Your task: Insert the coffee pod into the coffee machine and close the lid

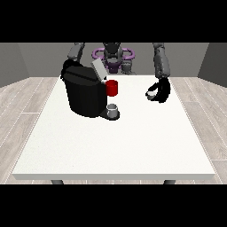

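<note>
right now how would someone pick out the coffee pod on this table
Start from the black coffee machine on the white table, then look across to the hand at the view's right. The coffee pod is the small pale thing at that hand, far smaller than the red holder and away from the grey cup.

The hand at the view's left is mostly hidden behind the coffee machine. The small pale object within the hand at the view's right is the coffee pod.
</note>
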Motion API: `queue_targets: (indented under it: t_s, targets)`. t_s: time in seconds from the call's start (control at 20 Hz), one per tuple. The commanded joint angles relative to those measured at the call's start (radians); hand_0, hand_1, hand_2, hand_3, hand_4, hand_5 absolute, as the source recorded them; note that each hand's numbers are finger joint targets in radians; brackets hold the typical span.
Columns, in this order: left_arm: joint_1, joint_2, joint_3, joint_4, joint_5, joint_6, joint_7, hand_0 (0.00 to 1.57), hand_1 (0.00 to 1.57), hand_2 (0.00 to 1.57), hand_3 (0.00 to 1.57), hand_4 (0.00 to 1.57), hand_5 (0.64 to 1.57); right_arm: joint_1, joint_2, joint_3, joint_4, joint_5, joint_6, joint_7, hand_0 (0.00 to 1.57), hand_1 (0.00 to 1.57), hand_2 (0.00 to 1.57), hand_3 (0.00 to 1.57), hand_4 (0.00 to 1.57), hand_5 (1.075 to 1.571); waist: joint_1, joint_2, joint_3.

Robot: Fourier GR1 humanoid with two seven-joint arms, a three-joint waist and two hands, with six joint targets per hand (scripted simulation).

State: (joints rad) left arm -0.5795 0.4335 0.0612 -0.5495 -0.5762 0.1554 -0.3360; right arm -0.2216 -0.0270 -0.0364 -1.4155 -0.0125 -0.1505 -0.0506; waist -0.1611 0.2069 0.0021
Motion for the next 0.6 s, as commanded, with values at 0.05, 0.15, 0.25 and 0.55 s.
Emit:
queue_targets:
  t_s: [0.05, 0.15, 0.25, 0.55]
  targets:
    - [-0.018, -0.01, -0.023, 0.03, -0.057, 0.034, 0.002, 1.17, 1.17, 1.29, 1.18, 0.41, 1.571, -0.003, -0.02, -0.024, 0.018, -0.022, 0.024, -0.02, 0.0, 0.0, 0.0, 0.0, 0.43, 1.571, 0.002, -0.005, -0.0023]
    - [-0.051, 0.026, 0.016, 0.035, -0.019, -0.009, -0.057, 1.27, 1.27, 1.4, 1.36, 0.51, 1.571, 0.012, 0.007, -0.021, 0.021, -0.041, 0.026, -0.047, 0.0, 0.0, 0.0, 0.0, 0.43, 1.571, -0.006, 0.02, -0.0024]
    - [-0.061, -0.027, -0.013, 0.009, -0.025, -0.05, -0.031, 1.42, 1.42, 1.46, 1.42, 0.56, 1.571, -0.001, -0.002, -0.015, 0.041, -0.004, -0.019, 0.022, 0.0, 0.0, 0.0, 0.0, 0.44, 1.571, 0.013, -0.038, -0.0023]
    - [-0.149, 0.002, -0.035, -0.077, -0.021, -0.188, -0.031, 1.34, 1.34, 1.4, 1.36, 0.59, 1.571, -0.007, -0.013, -0.04, 0.144, -0.02, 0.008, -0.024, 0.0, 0.0, 0.0, 0.0, 0.47, 1.571, 0.055, -0.098, -0.0017]
